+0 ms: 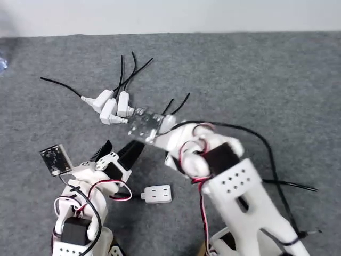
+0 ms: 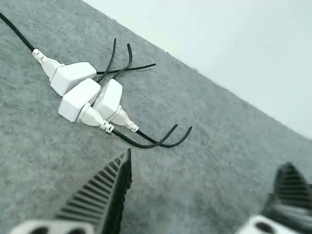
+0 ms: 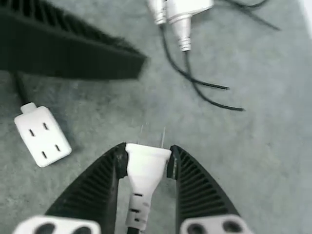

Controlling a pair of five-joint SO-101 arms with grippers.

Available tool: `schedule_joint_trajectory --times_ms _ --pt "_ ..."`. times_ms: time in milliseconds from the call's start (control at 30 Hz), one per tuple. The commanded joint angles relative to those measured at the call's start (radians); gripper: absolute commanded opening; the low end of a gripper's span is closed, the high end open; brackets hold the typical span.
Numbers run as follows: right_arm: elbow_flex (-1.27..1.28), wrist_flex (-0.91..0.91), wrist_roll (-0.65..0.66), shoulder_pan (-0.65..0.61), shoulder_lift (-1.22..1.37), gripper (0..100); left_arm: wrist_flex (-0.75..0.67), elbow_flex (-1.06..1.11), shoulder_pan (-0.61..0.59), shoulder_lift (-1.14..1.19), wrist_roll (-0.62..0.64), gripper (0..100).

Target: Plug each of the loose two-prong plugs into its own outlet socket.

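Counting three white plug-and-socket pairs (image 2: 80, 97) seemingly mated on the grey bench (image 1: 277, 80), we have one remaining: right hand (image 3: 146, 151) pinches a white two-prong plug (image 3: 145, 168) near the loose white outlet block (image 3: 41, 136); left hand (image 2: 207, 163) gapes empty.

The plug (image 3: 145, 168) and outlet socket (image 3: 41, 136) are white, cords (image 2: 17, 32) black, the right claw (image 3: 147, 150) ribbed black, the table (image 3: 253, 146) grey.

White two-prong plug (image 3: 146, 168) in right claw (image 3: 147, 152) (prongs out), outlet socket (image 3: 42, 136) nearby.

Robot lab bench, grey felt mat (image 1: 277, 80), plain white wall (image 1: 160, 16)
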Motion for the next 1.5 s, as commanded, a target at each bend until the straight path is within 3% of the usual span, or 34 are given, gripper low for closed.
schedule_joint_trajectory --times_ms 0,467,1467 --pt "0.026 -0.087 -0.032 -0.056 -0.001 0.8 -0.025 0.002 -0.002 -0.008 0.015 46" --pt "-0.244 0.065 -0.080 -0.071 -0.010 0.8 -0.026 0.010 -0.002 -0.008 0.015 46" --pt "-0.270 0.097 -0.086 -0.105 -0.077 0.8 -0.026 0.010 -0.002 -0.008 0.014 46"
